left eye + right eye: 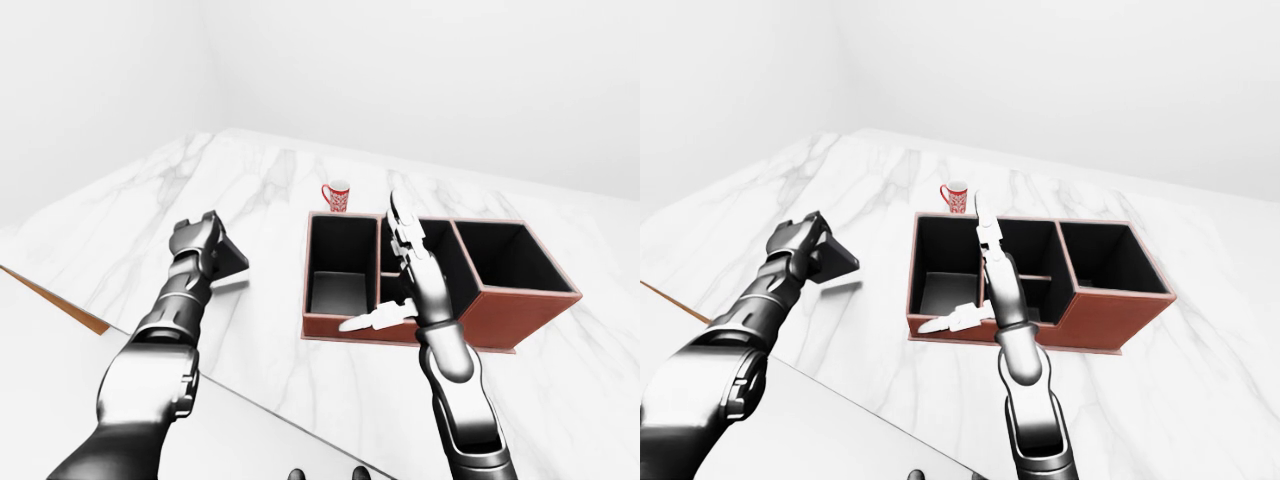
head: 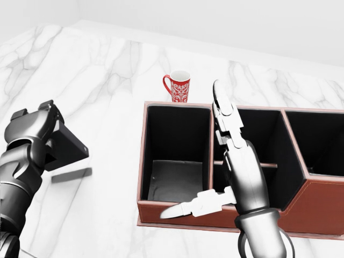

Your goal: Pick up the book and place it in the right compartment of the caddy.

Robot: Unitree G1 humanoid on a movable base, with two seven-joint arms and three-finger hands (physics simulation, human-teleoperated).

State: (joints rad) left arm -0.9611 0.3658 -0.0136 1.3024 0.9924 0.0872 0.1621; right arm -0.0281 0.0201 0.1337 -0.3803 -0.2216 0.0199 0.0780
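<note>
One counter [image 2: 107, 70], marble. Caddy [image 2: 161, 212] sits at 4 o'clock in the head view, three bays, right bay empty. Left hand [image 2: 35, 126] at 9 o'clock has its fingers clenched on the book [image 2: 67, 146], lifted clear over its shadow. Right hand [image 2: 236, 161] hangs splayed over the middle bay, holding nothing. Mug [image 2: 178, 86] at 12. Risk: the book must cross past that right hand; a clip could knock it loose or drop it in the wrong bay.

I log: polished white marble counter [image 2: 107, 70]; matt reddish leather-look caddy [image 2: 322, 207], black lining; glossy patterned ceramic mug [image 2: 178, 86]; matt black book [image 2: 67, 148].
</note>
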